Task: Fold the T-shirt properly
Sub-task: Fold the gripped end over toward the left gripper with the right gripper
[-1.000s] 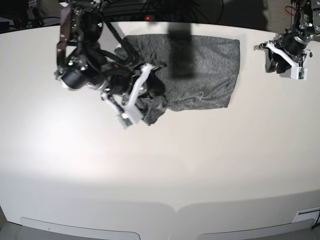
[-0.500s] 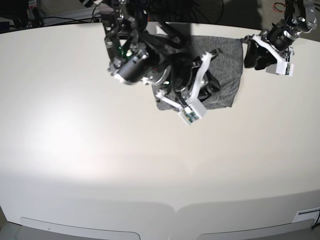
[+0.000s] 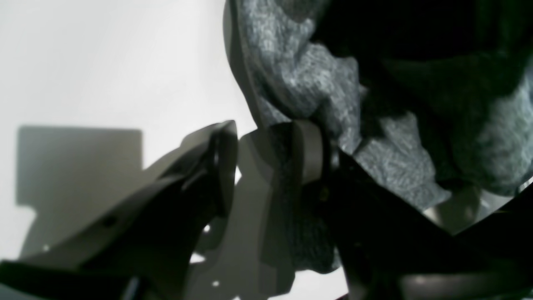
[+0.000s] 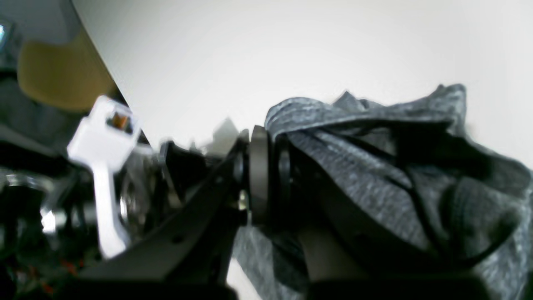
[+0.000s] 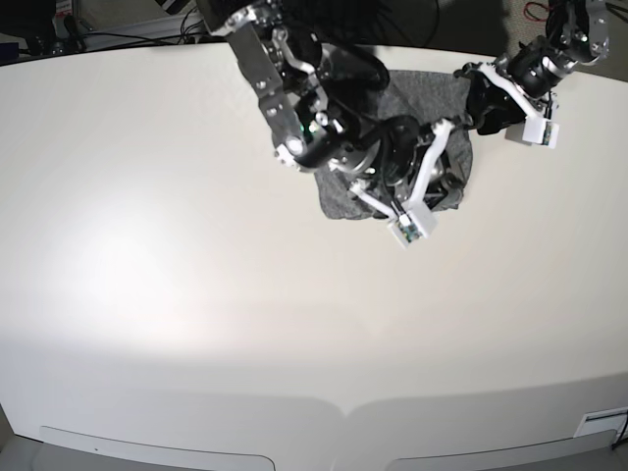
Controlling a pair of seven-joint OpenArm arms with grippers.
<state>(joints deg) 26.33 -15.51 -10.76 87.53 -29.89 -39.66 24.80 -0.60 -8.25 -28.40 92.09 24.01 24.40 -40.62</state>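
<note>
White and bare, the counter [image 5: 147,294] fills most of the overhead view, and all the work is crowded against its far edge, toward the far right corner.

The T-shirt [image 5: 339,196] lies there as a grey heap, mostly hidden under the right arm [image 5: 314,88], which reaches across it from the far edge. Only its near left corner and a strip along the far edge show flat on the surface.

The right gripper [image 4: 266,175] is pinching a bunched fold of the cloth: its wrist view shows the two fingers pressed tight together with grey knit gathered between and spilling over them. The left gripper [image 3: 266,166] sits at the shirt's far right edge with its fingers spread; one finger [image 3: 308,154] rests against the cloth and the other stands over bare counter, so it grips nothing yet.

The step looks like carrying one side of the shirt across to make a fold. To do it well, the right gripper should keep its pinch firm and lay the cloth down flat rather than drop it bunched, since thin knit sags and wrinkles readily. The left gripper would do best to close on the edge and hold it taut. How neatly the hidden layers lie under the arm cannot be judged from here.
</note>
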